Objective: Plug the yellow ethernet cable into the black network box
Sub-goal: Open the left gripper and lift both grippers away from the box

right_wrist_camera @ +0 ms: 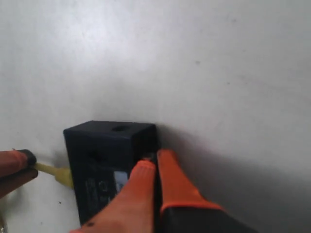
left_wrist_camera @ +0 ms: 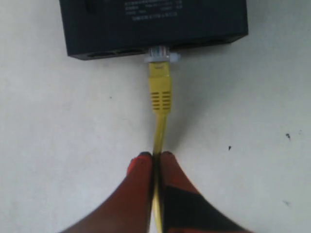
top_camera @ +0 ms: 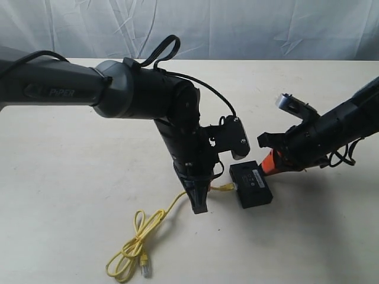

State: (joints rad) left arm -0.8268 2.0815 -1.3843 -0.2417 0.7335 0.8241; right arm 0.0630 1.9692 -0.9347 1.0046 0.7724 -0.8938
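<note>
The black network box [top_camera: 253,185] lies flat on the table with its white label up. The yellow ethernet cable [top_camera: 167,210] runs from a loose knot [top_camera: 133,247] to the box's left side. In the left wrist view the cable's clear plug [left_wrist_camera: 159,53] sits in the mouth of a port on the black network box [left_wrist_camera: 155,22], with part of it still showing. My left gripper [left_wrist_camera: 156,156] is shut on the cord a short way behind the yellow boot [left_wrist_camera: 160,90]. My right gripper [right_wrist_camera: 154,159] is shut, its orange tips against the box's [right_wrist_camera: 104,145] far edge.
The cable's free end with its second plug [top_camera: 144,269] lies near the table's front edge. A white cloth backdrop [top_camera: 237,26] hangs behind the table. The left arm's [top_camera: 148,94] bulk stands just left of the box.
</note>
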